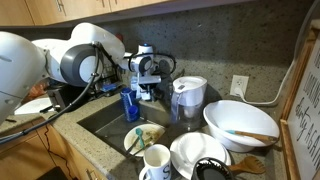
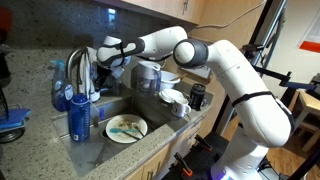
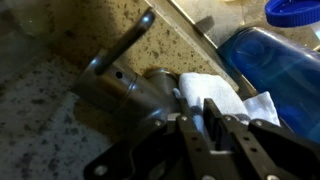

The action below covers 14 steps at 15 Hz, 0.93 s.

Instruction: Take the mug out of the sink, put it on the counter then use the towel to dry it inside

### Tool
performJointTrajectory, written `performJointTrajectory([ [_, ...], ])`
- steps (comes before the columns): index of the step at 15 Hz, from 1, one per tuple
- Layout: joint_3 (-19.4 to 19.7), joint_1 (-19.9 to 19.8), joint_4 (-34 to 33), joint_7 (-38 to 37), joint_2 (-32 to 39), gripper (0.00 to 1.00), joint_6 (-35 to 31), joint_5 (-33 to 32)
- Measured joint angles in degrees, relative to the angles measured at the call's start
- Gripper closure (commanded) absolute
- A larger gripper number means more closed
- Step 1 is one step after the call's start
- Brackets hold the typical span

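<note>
The white mug (image 1: 157, 160) stands upright at the sink's near edge beside stacked dishes; it also shows in the other exterior view (image 2: 175, 100), next to a black cup (image 2: 197, 95). A white towel (image 3: 215, 92) hangs over the metal faucet (image 3: 120, 55), behind the sink. My gripper (image 3: 203, 122) is down on the towel with its fingers closed nearly together and white cloth between them. In both exterior views the gripper (image 1: 148, 88) (image 2: 103, 62) sits by the faucet (image 2: 80, 65), far from the mug.
A blue bottle (image 1: 130, 103) (image 2: 80, 118) (image 3: 270, 60) stands close to the gripper. A plate with utensils (image 1: 143, 138) (image 2: 127, 128) lies in the sink. A water pitcher (image 1: 188, 97) and a large white bowl (image 1: 240, 122) crowd the counter beside it.
</note>
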State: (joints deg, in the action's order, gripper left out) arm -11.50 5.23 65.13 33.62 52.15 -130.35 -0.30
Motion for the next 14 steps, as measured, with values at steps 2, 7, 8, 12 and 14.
performJointTrajectory([
  [2,-0.1,0.0,-0.2,0.0,0.2,1.0,0.0,0.0],
  [7,-0.3,-0.2,-0.6,0.0,0.5,0.99,0.0,0.0],
  [8,-0.4,-0.3,-0.6,0.0,0.5,0.99,0.0,0.1],
  [12,-1.8,-1.4,-0.2,0.0,0.2,0.99,1.1,0.9],
  [14,-2.2,-2.1,0.9,0.0,-0.9,0.99,2.5,1.4],
])
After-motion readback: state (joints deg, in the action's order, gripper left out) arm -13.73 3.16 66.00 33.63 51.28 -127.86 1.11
